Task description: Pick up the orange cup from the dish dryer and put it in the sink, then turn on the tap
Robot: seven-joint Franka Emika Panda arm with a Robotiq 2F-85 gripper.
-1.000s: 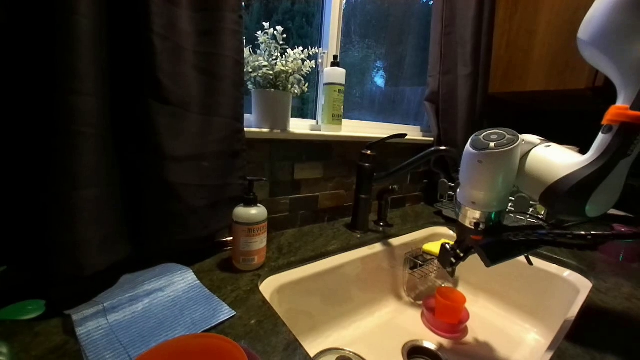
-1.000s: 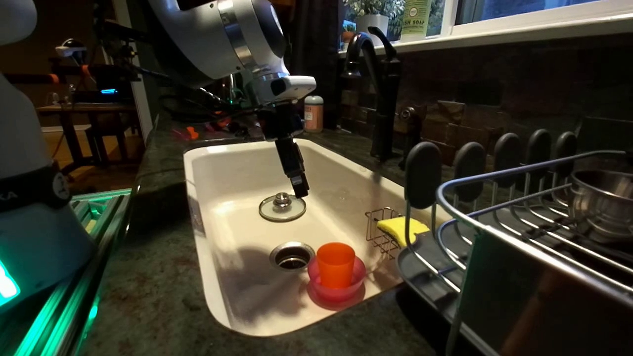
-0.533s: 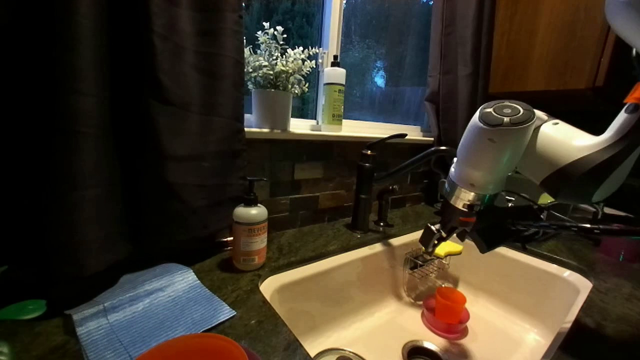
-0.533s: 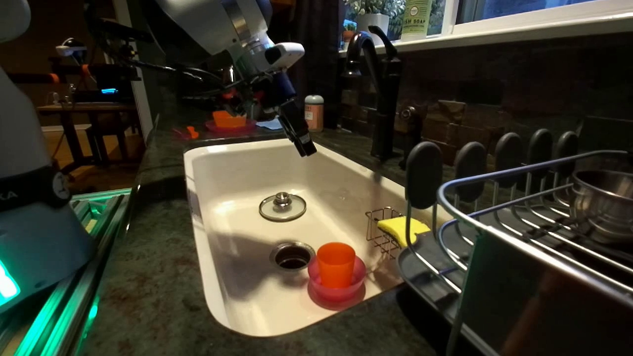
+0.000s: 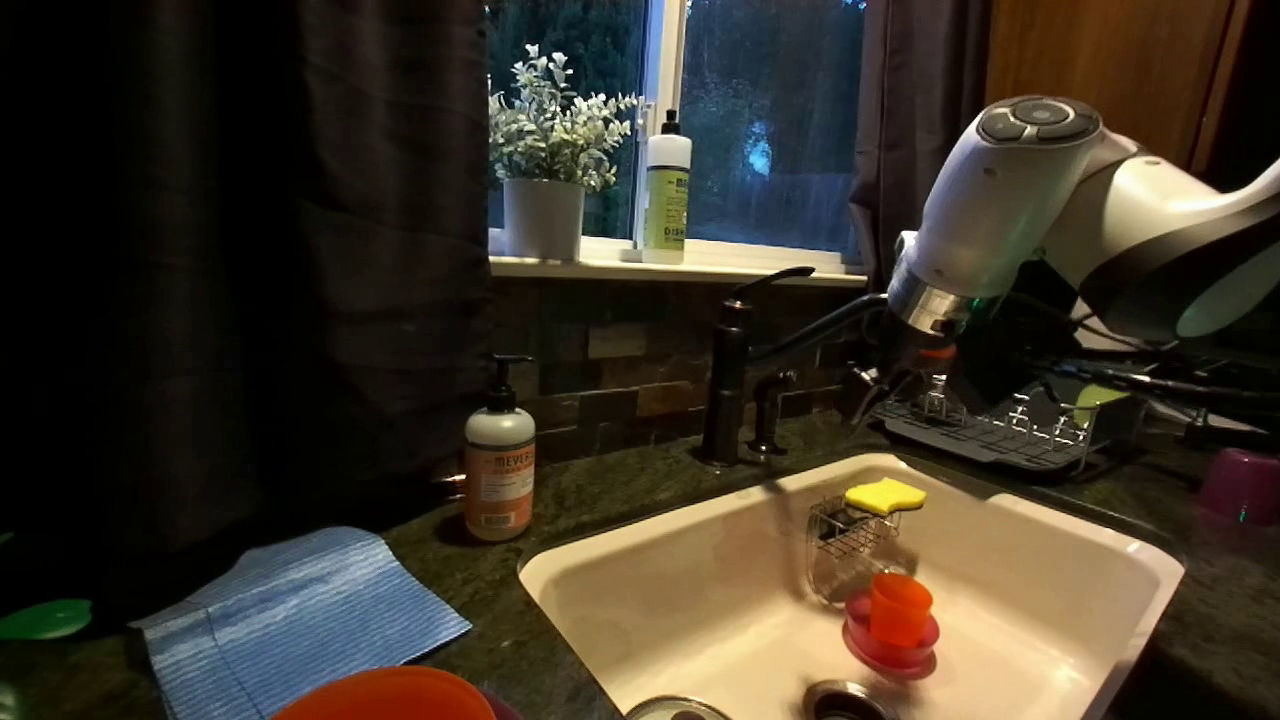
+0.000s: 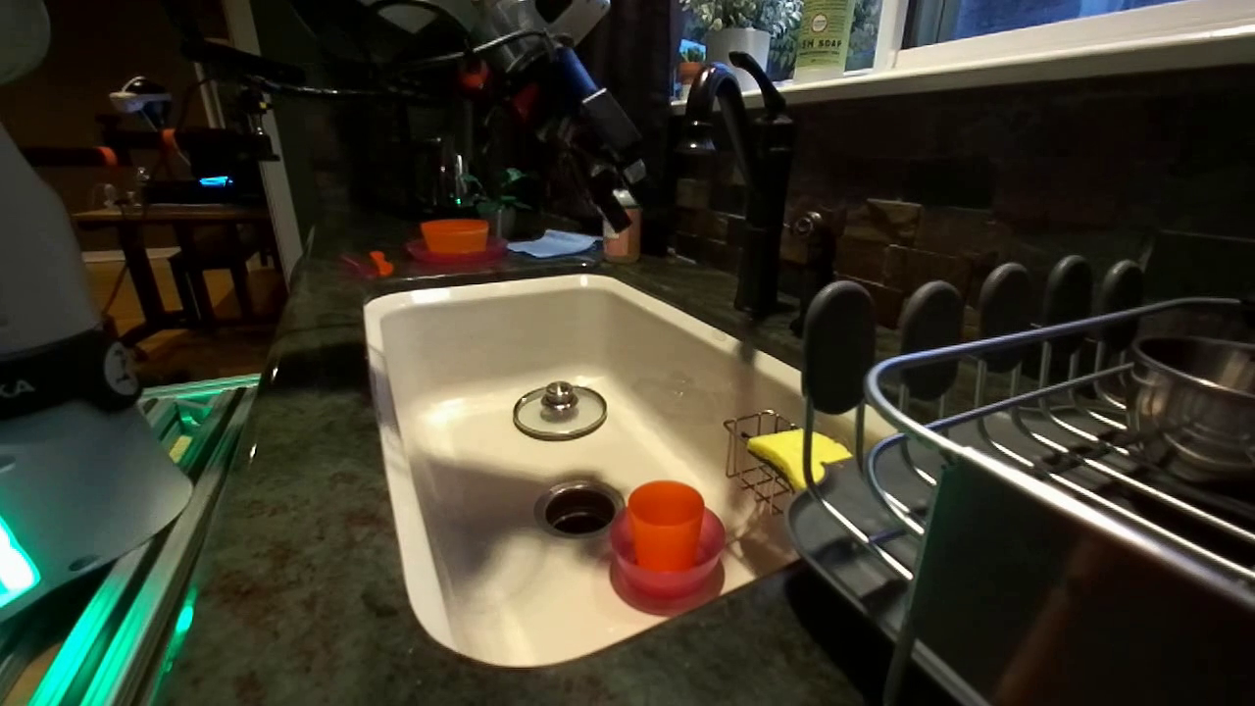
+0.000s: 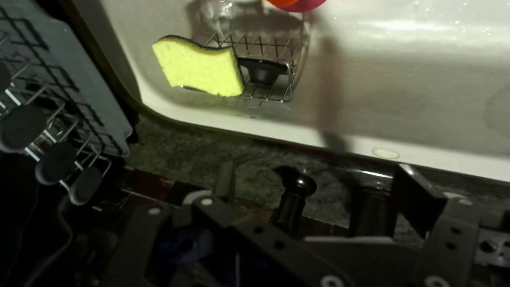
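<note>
Dark kitchen counter [image 5: 590,505], window [image 5: 770,130] behind. Orange cup [image 6: 667,525] stands upright inside pink bowl [image 6: 677,586] in sink [image 6: 520,328], about 3 o'clock of drain [image 6: 580,510], in an exterior view. Gripper [image 7: 318,185] spread wide, pinching nothing. Tap [image 5: 727,385] at cup's 11 o'clock in an exterior view. Cup probably light, slick, slightly flexible plastic; if needed, pinch rim gently. Placement looks done; tap lever [image 6: 767,88] likely next: rigid, so nudge near its free tip, not pivot.

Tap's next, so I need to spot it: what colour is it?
The tap looks near-black, clearest in an exterior view.
</note>
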